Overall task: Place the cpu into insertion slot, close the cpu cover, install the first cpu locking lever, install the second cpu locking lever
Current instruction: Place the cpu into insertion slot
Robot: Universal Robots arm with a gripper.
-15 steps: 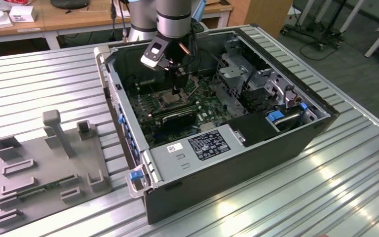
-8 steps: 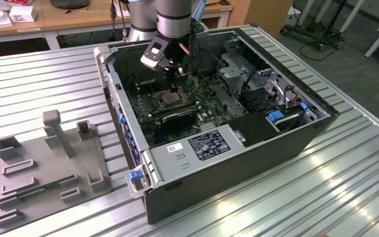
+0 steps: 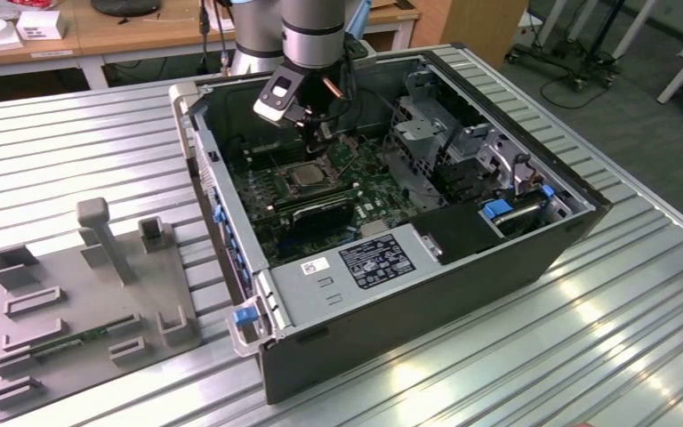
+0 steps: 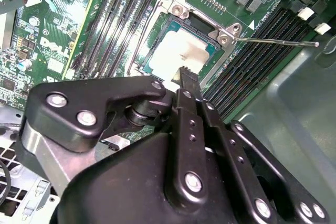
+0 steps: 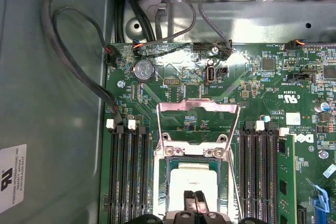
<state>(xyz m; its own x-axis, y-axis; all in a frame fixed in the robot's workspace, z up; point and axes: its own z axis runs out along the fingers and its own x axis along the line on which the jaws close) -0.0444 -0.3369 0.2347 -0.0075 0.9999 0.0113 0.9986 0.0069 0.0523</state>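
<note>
Cpu [image 5: 192,178] flat in slot [image 5: 171,174], right under gripper [image 5: 194,199]. Gripper pinched narrow, holding nothing, tips over cpu's edge; touching or not, cannot tell. Cover [image 5: 198,106] flipped up and open, just past cpu, on side away from gripper. Thin lever [image 4: 273,41] sticking out beside slot, over long black memory slots [image 4: 262,61].
</note>
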